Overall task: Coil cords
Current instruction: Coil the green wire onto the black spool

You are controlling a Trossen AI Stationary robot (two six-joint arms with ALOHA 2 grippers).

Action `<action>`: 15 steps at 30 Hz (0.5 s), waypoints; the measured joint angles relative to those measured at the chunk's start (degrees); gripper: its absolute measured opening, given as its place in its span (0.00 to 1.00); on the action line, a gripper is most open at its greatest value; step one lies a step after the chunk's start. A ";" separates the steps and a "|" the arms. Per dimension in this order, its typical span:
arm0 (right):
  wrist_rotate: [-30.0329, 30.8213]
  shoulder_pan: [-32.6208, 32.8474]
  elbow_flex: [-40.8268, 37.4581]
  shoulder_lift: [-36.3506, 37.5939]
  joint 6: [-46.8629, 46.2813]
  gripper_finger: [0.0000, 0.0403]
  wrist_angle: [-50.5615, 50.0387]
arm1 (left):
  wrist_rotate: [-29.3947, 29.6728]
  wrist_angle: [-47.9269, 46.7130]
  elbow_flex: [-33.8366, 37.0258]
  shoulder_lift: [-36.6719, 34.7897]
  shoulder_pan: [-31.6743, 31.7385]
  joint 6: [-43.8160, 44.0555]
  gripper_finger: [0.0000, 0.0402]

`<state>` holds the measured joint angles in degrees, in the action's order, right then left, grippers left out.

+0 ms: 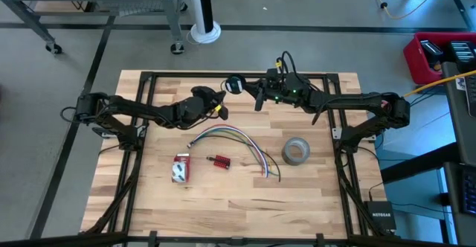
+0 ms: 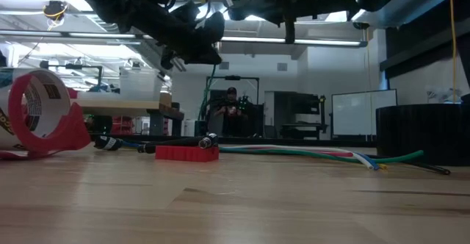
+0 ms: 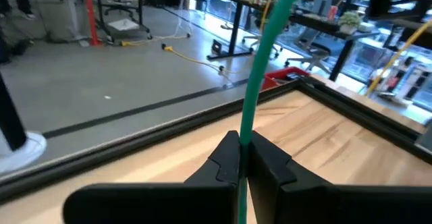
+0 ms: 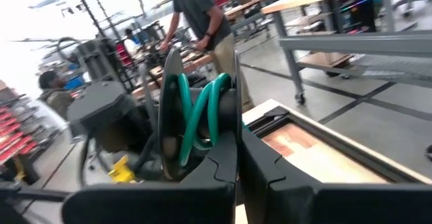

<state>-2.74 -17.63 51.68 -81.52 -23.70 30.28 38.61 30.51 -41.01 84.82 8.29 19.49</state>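
Both arms are raised over the far side of the wooden counter (image 1: 223, 195). The left end effector (image 3: 241, 160) has its fingers pressed together on a green cord (image 3: 260, 69), which curves slackly away from the tips. The right end effector (image 4: 237, 153) is likewise clamped, its fingers closed on a small black spool wound with the same teal-green cord (image 4: 199, 119) — in the high view that spool (image 1: 234, 84) hangs between the two arms, just beside the left one's tip.

On the counter lie a loose fan of coloured wires (image 1: 238, 139), a grey tape roll (image 1: 296, 152), a small red connector (image 1: 219, 161) and a red-and-white tape dispenser (image 1: 181, 168). The only readable writing is "NETGEAR" on a dark box (image 1: 380, 214) off the counter's right edge — the dispenser's label is too blurred to read. A person (image 4: 196, 11) stands at a bench in the room beyond.
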 joint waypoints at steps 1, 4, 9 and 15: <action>0.86 0.02 0.00 0.00 0.01 0.01 0.00 | -0.50 0.09 0.00 0.18 -0.26 0.46 0.01; 2.26 0.00 0.04 -0.54 0.01 0.01 0.49 | -1.02 0.20 0.00 1.44 -1.26 3.14 0.01; 2.21 0.00 0.04 -3.18 0.01 0.01 2.80 | -1.24 0.22 -0.13 6.11 -2.64 10.13 0.00; 2.97 0.00 0.04 -5.53 -0.31 0.01 2.98 | -3.97 0.11 -4.91 13.13 -4.14 13.13 0.00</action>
<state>0.23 -17.63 51.72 -87.04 -24.01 33.26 34.63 30.62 -45.92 97.94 4.14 32.62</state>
